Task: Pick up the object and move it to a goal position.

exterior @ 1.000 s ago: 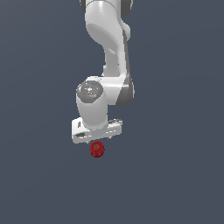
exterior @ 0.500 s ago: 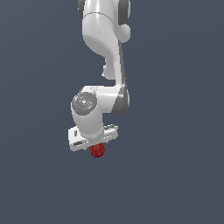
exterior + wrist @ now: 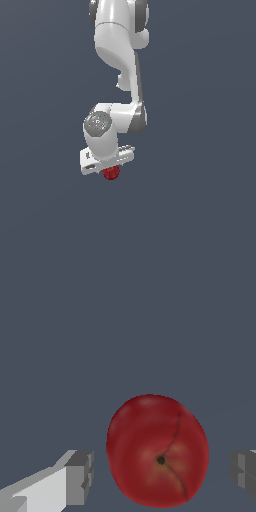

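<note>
The object (image 3: pixel 111 173) is a small dark red ball-like thing lying on the dark grey floor, its top hidden under the white gripper hand. In the wrist view the object (image 3: pixel 157 451) fills the space between the fingers and shows a dark dimple and a crease. My gripper (image 3: pixel 110 170) is lowered right over it, with the fingers hidden in the exterior view. In the wrist view my gripper (image 3: pixel 162 476) is open, one grey fingertip (image 3: pixel 80 478) on one side of the object and the other at the frame's edge, with a gap showing on each side.
The white arm (image 3: pixel 120 55) comes down from the top of the exterior view to the wrist (image 3: pixel 102 130). The dark grey floor (image 3: pixel 200 200) lies all around.
The gripper hand has come down over the object and shifted slightly towards the exterior view's left. The object has stayed in place and is now partly covered by the hand.
</note>
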Motion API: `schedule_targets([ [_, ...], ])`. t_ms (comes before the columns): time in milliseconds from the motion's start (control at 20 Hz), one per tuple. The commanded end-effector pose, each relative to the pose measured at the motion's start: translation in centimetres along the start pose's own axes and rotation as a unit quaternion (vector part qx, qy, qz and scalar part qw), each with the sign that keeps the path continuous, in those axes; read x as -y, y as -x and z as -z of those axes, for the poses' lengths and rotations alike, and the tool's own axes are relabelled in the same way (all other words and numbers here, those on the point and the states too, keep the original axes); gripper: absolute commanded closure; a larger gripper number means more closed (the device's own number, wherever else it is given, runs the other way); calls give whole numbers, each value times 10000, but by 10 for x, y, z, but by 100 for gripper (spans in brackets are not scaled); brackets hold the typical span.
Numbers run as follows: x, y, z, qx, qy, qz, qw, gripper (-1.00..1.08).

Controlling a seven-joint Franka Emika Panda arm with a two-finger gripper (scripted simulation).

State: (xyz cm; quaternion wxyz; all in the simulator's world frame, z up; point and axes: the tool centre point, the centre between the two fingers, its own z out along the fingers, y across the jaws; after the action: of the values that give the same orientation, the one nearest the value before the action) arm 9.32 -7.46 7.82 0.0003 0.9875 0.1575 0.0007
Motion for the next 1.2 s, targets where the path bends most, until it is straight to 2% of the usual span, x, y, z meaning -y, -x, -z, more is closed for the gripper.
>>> schedule_targets([
  [0,0,1,-15,7,-4,7,10000,-92],
  [200,0,1,-31,7,-4,12,10000,-92],
  [450,0,0,-32,7,-4,12,10000,-92],
  [500,0,0,-32,7,-4,12,10000,108],
  [1150,1,1,-32,14,-7,12,10000,108],
])
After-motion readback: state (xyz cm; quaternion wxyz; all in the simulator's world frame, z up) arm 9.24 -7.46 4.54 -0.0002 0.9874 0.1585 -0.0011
